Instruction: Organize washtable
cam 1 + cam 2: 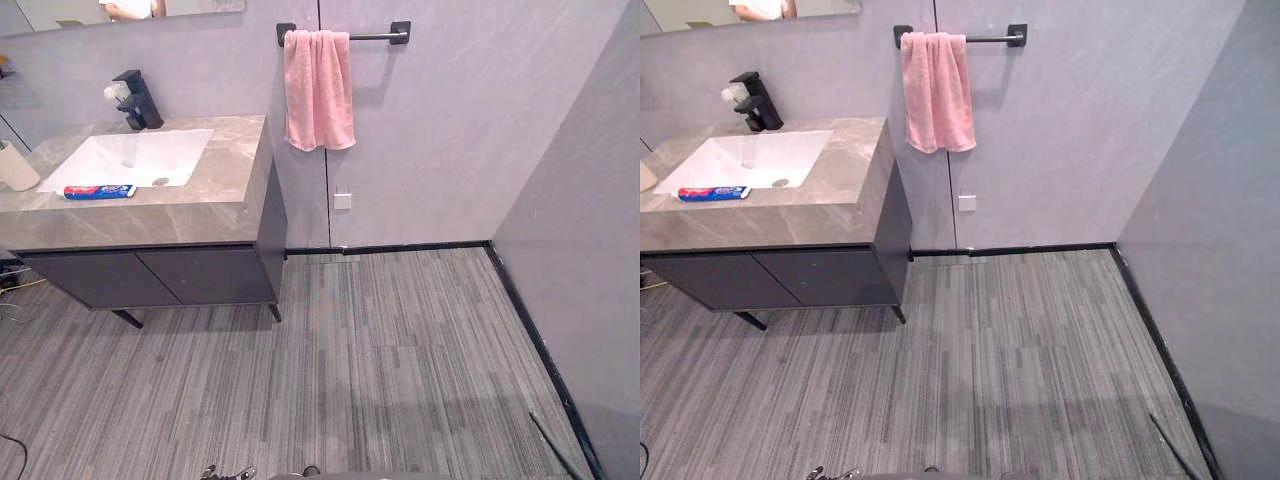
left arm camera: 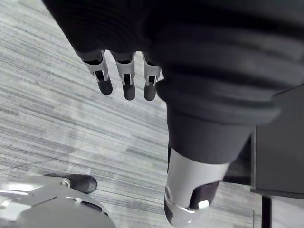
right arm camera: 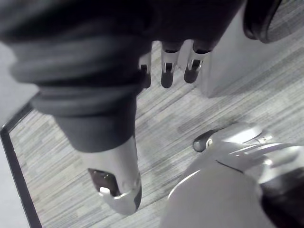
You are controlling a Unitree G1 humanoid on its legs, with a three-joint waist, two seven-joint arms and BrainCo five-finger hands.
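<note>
Silver dark-tipped fingers (image 2: 127, 83) of the left hand (image 2: 199, 95) are hanging straight and released, grasping nothing, thumb (image 2: 190, 185) standing apart, grey striped floor (image 2: 57, 109) showing past them. The right hand (image 3: 95, 61) is doing the same: fingers (image 3: 166, 71) relaxed and empty, thumb (image 3: 116, 175) apart, over the floor.

In the eye views, the washtable (image 1: 215, 185) is sitting in the upper left of the frame, a grey stone top over dark cabinet doors (image 1: 205, 275). A white sink (image 1: 130, 158) is sitting sunk into the top. A red and blue toothpaste tube (image 1: 100, 191) is lying flat on the counter just in front of the sink, touching its front rim. A black faucet (image 1: 137, 100) is standing behind the sink. A pale cup (image 1: 14, 168) is standing at the far left edge of the frame, on the counter.

A pink towel (image 1: 318, 90) is hanging from a dark rail (image 1: 375, 36) at top centre, beside the washtable. A small white wall socket (image 1: 342, 201) is showing below the towel.
</note>
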